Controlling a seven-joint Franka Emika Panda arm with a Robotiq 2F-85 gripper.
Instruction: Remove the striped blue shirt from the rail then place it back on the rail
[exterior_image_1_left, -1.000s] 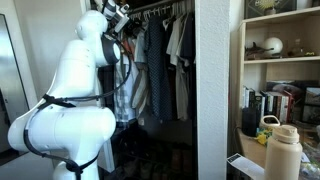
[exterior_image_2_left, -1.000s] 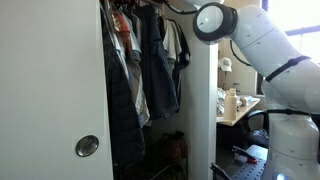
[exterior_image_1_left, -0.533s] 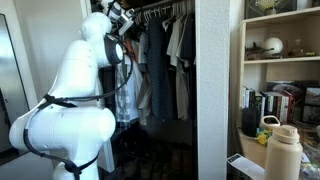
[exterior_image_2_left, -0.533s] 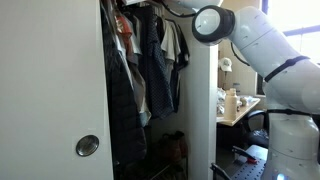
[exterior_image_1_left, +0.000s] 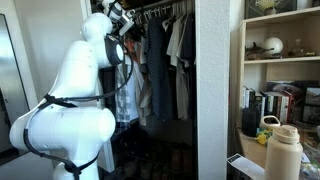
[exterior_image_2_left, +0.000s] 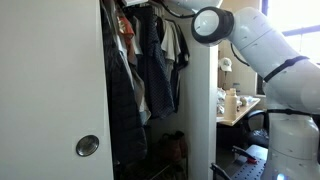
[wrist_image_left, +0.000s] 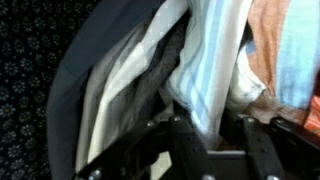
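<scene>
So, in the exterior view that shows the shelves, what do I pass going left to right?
arm → clothes → closet wall → shelves. The bottle in front of the shelves overlaps them, so it is left out.

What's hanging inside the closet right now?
Packed garments: the striped blue shirt, a dark navy jacket to one side, an orange garment to the other. Deeper in the closet, the back wall and floor are covered by clothes or lost in shadow.

Dim closet interior, bright window glare, blurred soft wrist view.
</scene>
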